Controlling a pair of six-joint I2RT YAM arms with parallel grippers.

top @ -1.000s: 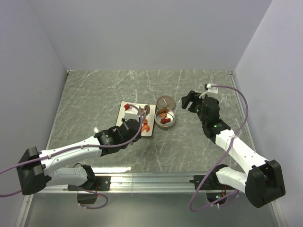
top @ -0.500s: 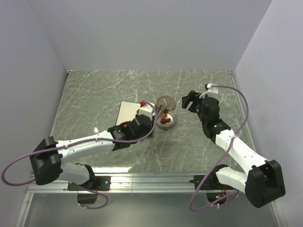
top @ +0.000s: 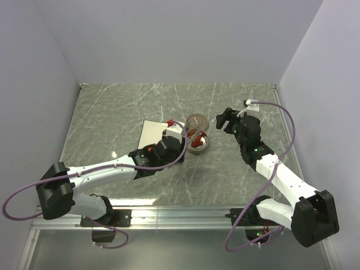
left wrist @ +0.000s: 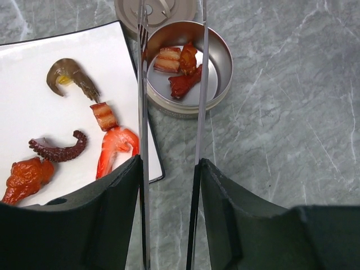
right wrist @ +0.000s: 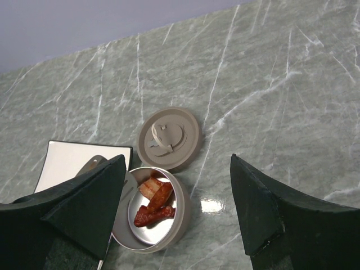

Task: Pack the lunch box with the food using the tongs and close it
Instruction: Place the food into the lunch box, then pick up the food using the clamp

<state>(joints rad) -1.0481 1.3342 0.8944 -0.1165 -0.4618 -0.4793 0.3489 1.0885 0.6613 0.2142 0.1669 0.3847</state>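
Left gripper (left wrist: 169,216) grips the tongs (left wrist: 143,140): thin silver arms, spread apart, running straight ahead from its fingers, with a white plate (left wrist: 34,67) carrying five food pieces ahead-left. The lunch box (left wrist: 223,84), a shallow round silver tin holding three red-brown pieces (left wrist: 183,84), sits ahead under those arms, its greyish-brown lid (right wrist: 169,140) just beyond. Right gripper (right wrist: 177,166) is spread wide and empty, tin and lid ahead of it.

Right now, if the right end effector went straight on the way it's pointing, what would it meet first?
Probably the lid, lying flat beside the lunch box. Depth is unclear, so it could be the box's rim.
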